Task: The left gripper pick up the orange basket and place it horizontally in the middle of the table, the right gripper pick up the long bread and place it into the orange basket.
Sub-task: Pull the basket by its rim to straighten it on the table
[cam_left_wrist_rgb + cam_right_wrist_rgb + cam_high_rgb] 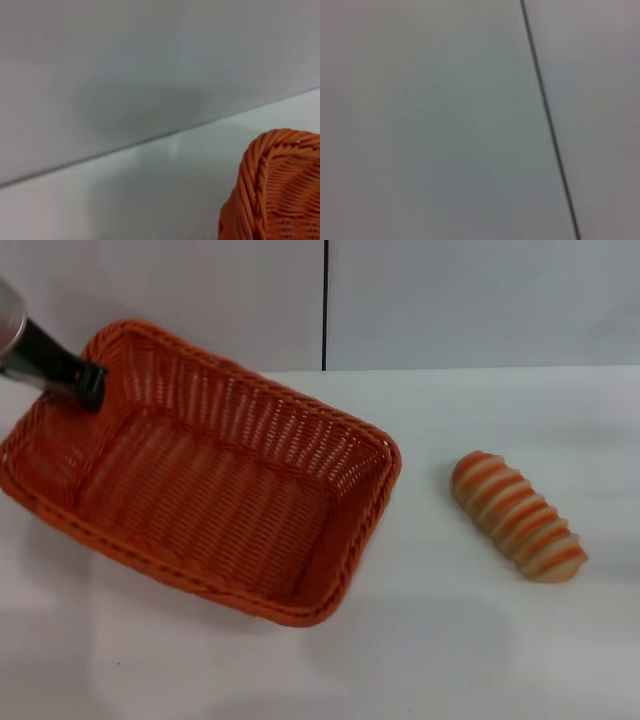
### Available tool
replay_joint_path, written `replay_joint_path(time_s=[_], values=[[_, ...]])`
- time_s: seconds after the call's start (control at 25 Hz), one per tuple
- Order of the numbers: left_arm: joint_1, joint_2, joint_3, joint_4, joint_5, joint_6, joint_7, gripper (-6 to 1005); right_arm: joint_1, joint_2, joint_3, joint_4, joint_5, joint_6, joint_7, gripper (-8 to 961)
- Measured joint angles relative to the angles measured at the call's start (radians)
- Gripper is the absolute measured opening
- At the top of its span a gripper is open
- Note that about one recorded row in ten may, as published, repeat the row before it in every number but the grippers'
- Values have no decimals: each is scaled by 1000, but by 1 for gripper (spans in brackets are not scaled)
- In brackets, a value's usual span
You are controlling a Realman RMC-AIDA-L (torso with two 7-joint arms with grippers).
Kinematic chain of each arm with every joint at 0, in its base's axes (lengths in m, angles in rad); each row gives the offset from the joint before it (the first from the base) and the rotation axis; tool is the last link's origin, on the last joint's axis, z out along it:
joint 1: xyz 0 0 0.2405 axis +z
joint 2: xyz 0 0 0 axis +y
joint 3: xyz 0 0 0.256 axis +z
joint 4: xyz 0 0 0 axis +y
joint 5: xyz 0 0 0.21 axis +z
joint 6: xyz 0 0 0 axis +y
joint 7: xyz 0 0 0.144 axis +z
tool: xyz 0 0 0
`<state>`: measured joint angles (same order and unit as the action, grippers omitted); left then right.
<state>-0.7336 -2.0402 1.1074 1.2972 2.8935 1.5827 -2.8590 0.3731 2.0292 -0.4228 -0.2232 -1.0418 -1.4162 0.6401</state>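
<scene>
Orange basket (200, 490) resting on the table (460, 640), left of centre in the head view, long axis running diagonally from far-left corner to near-right corner rather than squared up; empty inside. Left gripper (88, 380) reaching in from the far left, black tip at the braided rim of the far-left corner, touching or just over the weave; whether clamped on the rim or parted, cannot tell, since only the dark tip shows. Same corner of the basket (272, 190) filling one edge of the left wrist view, bare tabletop and wall beyond. Long bread (517, 517) lying flat on the table well to the right of the basket, apart from it, untouched, tilted at a slant of its own. Right gripper nowhere in view; right wrist view giving only pale surface and a dark seam (547, 115). By the look of it, placing of the basket under way or nearly settled but not yet level across the middle; bread step entirely left. Nothing lying between bread and basket; path over open tabletop.
</scene>
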Motion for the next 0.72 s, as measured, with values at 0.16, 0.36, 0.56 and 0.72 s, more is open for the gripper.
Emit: replay_joint_path(time_s=[0.16,0.36,0.56,0.72], values=[[77,-25,23,102,-3,49,-17,143,22,-27,-21,25,-11,1,12,523],[158,-37,67,156,-18,76,-21,137,32,-30,-56,31,-12,-10,13,527],[227,-38,100,210,-107,79,-23,126,32,-13,-61,25,-12,-11,13,530],[253,-38,105,230,-150,78,-23,126,24,6,-63,10,-12,-11,14,533]])
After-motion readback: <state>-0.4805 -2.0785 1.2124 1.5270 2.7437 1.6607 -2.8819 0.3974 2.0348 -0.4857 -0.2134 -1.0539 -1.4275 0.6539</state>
